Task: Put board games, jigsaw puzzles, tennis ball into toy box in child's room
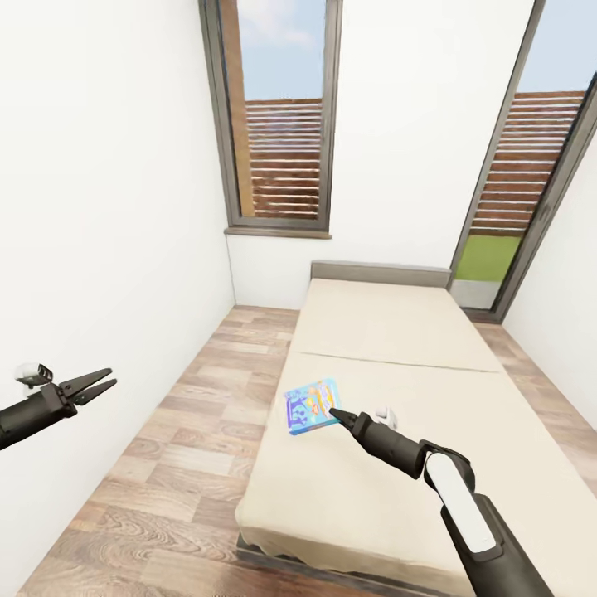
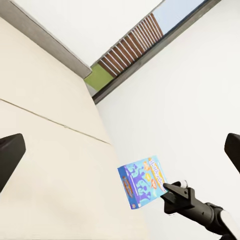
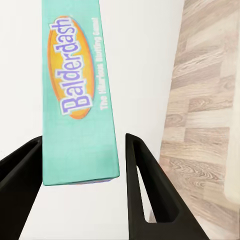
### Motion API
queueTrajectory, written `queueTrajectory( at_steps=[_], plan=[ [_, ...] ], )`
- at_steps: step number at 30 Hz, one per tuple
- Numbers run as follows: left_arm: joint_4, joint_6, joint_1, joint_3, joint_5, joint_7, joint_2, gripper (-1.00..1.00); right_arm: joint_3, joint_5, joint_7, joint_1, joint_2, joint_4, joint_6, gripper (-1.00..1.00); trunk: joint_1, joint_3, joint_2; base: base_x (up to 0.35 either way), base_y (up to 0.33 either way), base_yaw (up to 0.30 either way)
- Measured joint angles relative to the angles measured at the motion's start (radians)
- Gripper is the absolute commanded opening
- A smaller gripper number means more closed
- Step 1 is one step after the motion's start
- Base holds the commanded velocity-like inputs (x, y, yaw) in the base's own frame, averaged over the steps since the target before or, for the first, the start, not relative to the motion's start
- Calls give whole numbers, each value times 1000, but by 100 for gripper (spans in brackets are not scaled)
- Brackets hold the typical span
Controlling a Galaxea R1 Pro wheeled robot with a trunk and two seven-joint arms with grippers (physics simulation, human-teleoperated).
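Wall and floor: white wall (image 1: 108, 166) on the left, wood-plank floor (image 1: 191, 431) running beside the bed.
Left gripper (image 1: 93, 385): hangs over the floor, well apart from the bed; its two fingers stand slightly spread with nothing between them. In its own wrist view the dark fingertips (image 2: 10, 155) sit wide at the picture's edges, empty.
Bed (image 1: 390, 332): plain beige cover, grey headboard under the window wall; only one game shows on it.
Board game (image 1: 312, 405): small blue box near the bed's left edge, looking tilted or slightly raised, its end at the right gripper's tips. The right wrist view shows its teal narrow side printed "Balderdash" (image 3: 80, 95).
Right gripper (image 1: 335, 413): reaches across the mattress to the box. In its wrist view the fingers (image 3: 142, 185) flank the box's end; one looks to touch it, a gap shows at the other, so I cannot tell if it is pinched.
Handling: judged a light, stiff cardboard box with smooth, likely slippery faces; it could swing if held by a corner.
Where to hold: across the thin dimension, deeper along the short end, jaws square to the flat faces.
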Motion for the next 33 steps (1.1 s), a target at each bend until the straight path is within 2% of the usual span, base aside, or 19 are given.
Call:
queueTrajectory(
  at_steps=[2, 6, 10, 16, 19, 25, 27, 30, 33],
  plan=[
    [0, 1, 0, -8, -1, 0, 0, 100, -1, 4, 1, 0, 0, 0, 0, -100, -8, 7, 14, 0, 0, 272],
    [0, 3, 0, -48, -2, 2, 0, 100, -1, 7, 2, 0, 0, 0, -1, -100, -23, 22, 42, 0, 0, 272],
    [0, 5, 0, -76, -4, 3, 1, 100, 0, 11, 3, 0, -3, 6, -37, -100, -38, 37, 70, 0, 0, 272],
    [2, 13, -2, -80, -19, 21, 4, 100, -1, 10, 9, 0, -14, 16, -59, -100, -58, 57, 105, 0, 0, 243],
    [4, 19, -5, -78, -21, 24, 11, 100, -5, 10, 14, 0, -15, 34, -59, -100, -58, 57, 105, 0, 0, 50],
    [4, 45, -8, -79, -26, 25, 28, 100, -5, 7, 15, 0, -15, 55, -59, -100, -81, 76, 147, 0, 0, 8],
    [3, 57, -9, -80, -49, 26, 30, 100, -4, 6, 15, 0, -15, 54, -59, -100, -88, 82, 161, 0, 0, 0],
    [2, 63, -10, -97, -113, 25, 28, 100, -2, 4, 15, 0, -14, 41, -61, -100, -100, 92, 182, 0, 0, 0],
    [2, 62, -11, -120, -136, 26, 23, 100, 1, 3, 13, 0, -10, 4, -62, -100, -111, 101, 203, -6, 0, 0]
  ],
)
